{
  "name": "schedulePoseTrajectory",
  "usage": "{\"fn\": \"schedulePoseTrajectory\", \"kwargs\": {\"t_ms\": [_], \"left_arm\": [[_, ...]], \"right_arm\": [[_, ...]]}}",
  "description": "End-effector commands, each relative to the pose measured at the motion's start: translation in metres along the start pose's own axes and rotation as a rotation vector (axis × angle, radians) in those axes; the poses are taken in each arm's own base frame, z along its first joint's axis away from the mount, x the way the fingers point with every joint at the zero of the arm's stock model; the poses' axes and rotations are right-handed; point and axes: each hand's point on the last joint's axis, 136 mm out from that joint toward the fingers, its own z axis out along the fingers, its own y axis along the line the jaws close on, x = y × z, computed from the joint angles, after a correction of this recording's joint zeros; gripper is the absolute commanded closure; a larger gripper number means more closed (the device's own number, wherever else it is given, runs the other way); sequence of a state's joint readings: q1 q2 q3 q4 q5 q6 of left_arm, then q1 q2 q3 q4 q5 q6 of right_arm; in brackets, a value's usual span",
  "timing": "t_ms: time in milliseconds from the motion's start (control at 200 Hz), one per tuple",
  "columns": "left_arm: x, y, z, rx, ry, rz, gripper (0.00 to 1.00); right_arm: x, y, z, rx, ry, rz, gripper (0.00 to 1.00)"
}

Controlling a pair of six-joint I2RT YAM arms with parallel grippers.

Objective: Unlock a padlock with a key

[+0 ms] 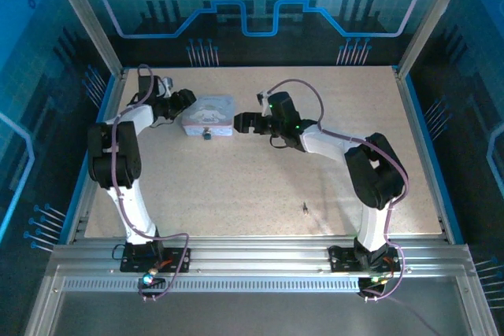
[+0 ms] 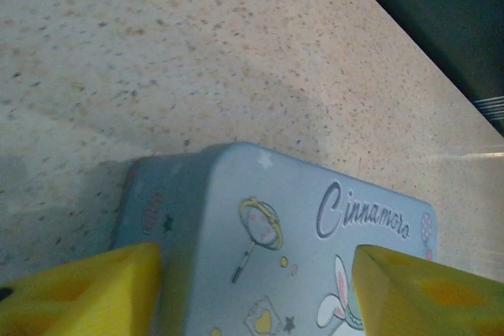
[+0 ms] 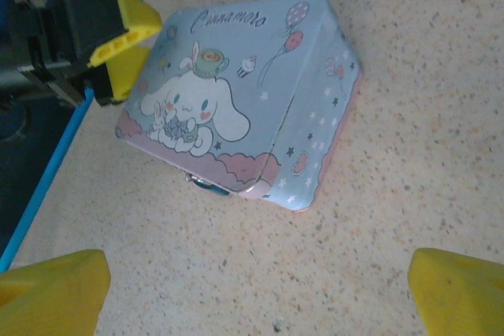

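Step in hand: by my reading, steadying the tin box (image 3: 236, 84) so its lock can be worked. The key has not been picked up.
Padlock: the padlock (image 3: 206, 185) is a small dark piece hanging at the tin's lower edge, left of centre in the right wrist view. Its keyhole is too small to make out.
Key: the key (image 1: 305, 209) lies flat on the bench (image 1: 236, 186), lower right of centre in the overhead view, well apart from the tin and from both arms.
Left fingers: the left fingers (image 2: 79, 293) are spread along the bottom of the left wrist view, one on each side of the tin's corner. The left one is just beside the side wall. I cannot tell whether either one is pressing on the tin.
Right fingers: the right fingers (image 3: 51, 293) are spread wide and pinch nothing. They sit in the bottom corners of the right wrist view, with the tin ahead and apart from them.
Doing it well: seat the left fingers squarely on the tin's walls, not on the rounded corner, and keep the padlock side uncovered. Press only enough to stop the tin sliding.
Next call: the right fingers will need a low, narrow pinch on the key, which is a thin sliver lying flat.
Risk: a corner hold may twist the tin and swing the padlock out of reach.
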State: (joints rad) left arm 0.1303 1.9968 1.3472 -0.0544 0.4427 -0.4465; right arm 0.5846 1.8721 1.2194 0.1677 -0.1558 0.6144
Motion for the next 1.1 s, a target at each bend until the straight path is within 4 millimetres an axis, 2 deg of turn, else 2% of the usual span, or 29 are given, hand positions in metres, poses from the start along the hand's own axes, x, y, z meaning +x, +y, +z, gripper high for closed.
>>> {"fn": "schedulePoseTrajectory", "kwargs": {"t_ms": [0,310,655,890,905,1000,1095], "left_arm": [[0.014,-0.015,0.012,0.008,0.059,0.054,0.40],[0.050,-0.045,0.028,0.002,0.128,0.162,0.43],[0.097,-0.090,0.046,0.055,0.184,0.224,0.44],[0.132,-0.106,0.044,0.062,0.194,0.238,0.43],[0.135,-0.106,0.043,0.063,0.196,0.236,0.43],[0.144,-0.111,0.038,0.081,0.189,0.226,0.41],[0.144,-0.115,0.030,0.092,0.164,0.215,0.36]], "right_arm": [[0.003,0.011,-0.013,-0.015,-0.012,0.004,0.02],[0.011,0.004,-0.043,0.043,-0.017,-0.022,0.01],[0.035,-0.017,-0.109,0.203,0.020,-0.035,0.01],[0.077,-0.040,-0.160,0.325,0.134,-0.049,0.04],[0.089,-0.046,-0.163,0.339,0.158,-0.043,0.04],[0.115,-0.056,-0.183,0.368,0.215,-0.029,0.08],[0.142,-0.069,-0.204,0.417,0.269,-0.004,0.13]]}}
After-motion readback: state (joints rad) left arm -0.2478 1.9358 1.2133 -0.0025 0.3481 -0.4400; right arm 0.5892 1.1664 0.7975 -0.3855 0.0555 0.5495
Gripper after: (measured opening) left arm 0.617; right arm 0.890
